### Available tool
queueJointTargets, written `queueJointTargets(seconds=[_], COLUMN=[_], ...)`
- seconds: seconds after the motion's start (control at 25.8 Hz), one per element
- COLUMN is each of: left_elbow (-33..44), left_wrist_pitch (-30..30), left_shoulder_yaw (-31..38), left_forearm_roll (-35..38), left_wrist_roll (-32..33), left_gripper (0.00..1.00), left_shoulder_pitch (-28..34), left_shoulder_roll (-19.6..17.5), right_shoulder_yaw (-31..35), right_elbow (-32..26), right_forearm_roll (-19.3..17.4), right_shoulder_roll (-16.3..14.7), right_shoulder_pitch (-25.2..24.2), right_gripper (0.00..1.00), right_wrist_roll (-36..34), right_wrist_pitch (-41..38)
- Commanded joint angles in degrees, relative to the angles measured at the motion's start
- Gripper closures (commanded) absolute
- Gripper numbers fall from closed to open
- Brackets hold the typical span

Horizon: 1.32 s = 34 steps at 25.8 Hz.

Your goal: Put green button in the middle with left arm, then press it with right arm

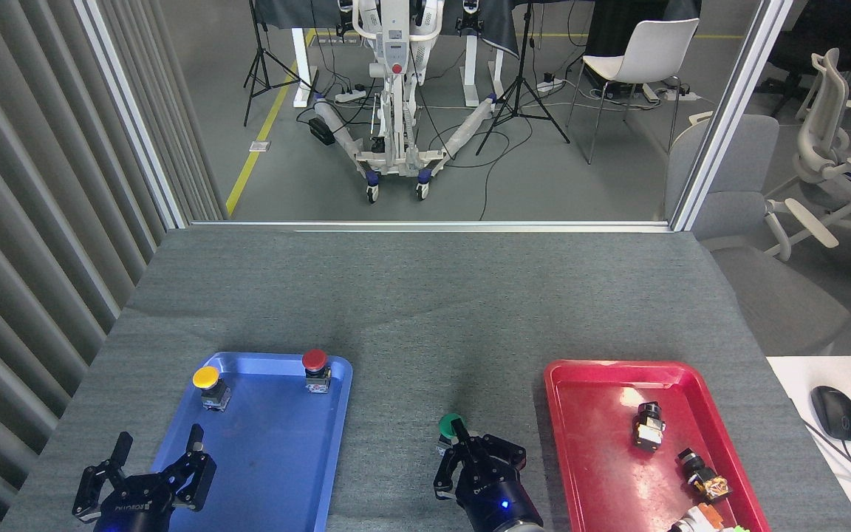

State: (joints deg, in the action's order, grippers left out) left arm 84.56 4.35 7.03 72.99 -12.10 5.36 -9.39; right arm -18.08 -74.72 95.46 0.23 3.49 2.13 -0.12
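Note:
The green button (pixel 450 426) stands upright on the bare grey fabric of the middle (pixel 425 325), between the two trays. My right gripper (pixel 462 436), black on a black wrist with a blue light, comes up from the bottom edge. Its fingers are pinched together and their tip lies over the near right edge of the green cap; I cannot tell how hard it bears on it. My left gripper (pixel 158 445) hovers at the bottom left, over the near left corner of the blue tray. It is open, with nothing between its fingers.
The blue tray (pixel 278 443) holds a yellow-capped button (pixel 206 378) and a red-capped button (pixel 314 360) at its far end. The red tray (pixel 595 443) on the right holds several small parts. A white desk with a mouse (pixel 835 411) lies beyond the table's right edge.

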Motion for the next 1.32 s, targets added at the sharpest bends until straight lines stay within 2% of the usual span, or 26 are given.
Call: queueJointTargets(seconds=[0.0, 0.19, 0.35, 0.58, 0.93, 0.97, 1.12, 1.16, 1.28], left_elbow=[-0.5, -1.1, -1.7, -4.9, -4.5, -4.6, -5.0, -5.0, -5.0], left_wrist_pitch=[-0.3, -0.7, -1.0, -0.7, 1.5, 2.6, 5.4, 6.0, 6.5], left_shoulder_yaw=[0.0, 0.4, 4.1, 4.7, 4.6, 4.6, 4.6, 4.6, 4.6], left_forearm_roll=[0.0, 0.0, 0.0, 0.0, 0.1, 0.1, 0.1, 0.0, 0.0], left_wrist_roll=[0.1, 0.1, 0.0, 0.1, -0.6, -0.5, -0.3, -0.3, -0.4], left_gripper=[0.01, 0.01, 0.01, 0.01, 0.01, 0.01, 0.01, 0.01, 0.01], left_shoulder_pitch=[-0.6, -0.7, -0.6, -3.0, -2.9, -3.1, -3.2, -3.2, -2.7], left_shoulder_roll=[0.0, 0.1, 0.6, 0.9, 0.6, 0.3, -0.3, -0.7, -2.1], right_shoulder_yaw=[0.1, 0.1, 0.2, 0.6, 0.9, 1.0, 9.3, 10.9, 13.4], right_elbow=[1.5, 2.7, 2.6, 0.4, -4.6, -4.6, -5.0, -5.1, -6.1], right_forearm_roll=[0.0, 0.1, -0.1, -0.5, -0.6, -0.9, -4.7, -5.1, -5.2], right_shoulder_roll=[0.1, 0.3, 0.3, 1.7, 1.3, 1.0, 0.6, 0.6, -1.4], right_shoulder_pitch=[-0.1, -0.1, -0.1, 0.0, 0.0, -0.1, -0.7, -0.9, -1.2], right_gripper=[1.00, 1.00, 1.00, 1.00, 1.00, 0.97, 0.15, 0.01, 0.00], right_wrist_roll=[0.2, 0.0, -0.1, -0.8, -0.7, -1.0, -4.4, -5.9, -7.6], right_wrist_pitch=[0.1, 0.2, 0.2, 0.1, -0.1, 0.0, -0.4, -0.6, -0.5])
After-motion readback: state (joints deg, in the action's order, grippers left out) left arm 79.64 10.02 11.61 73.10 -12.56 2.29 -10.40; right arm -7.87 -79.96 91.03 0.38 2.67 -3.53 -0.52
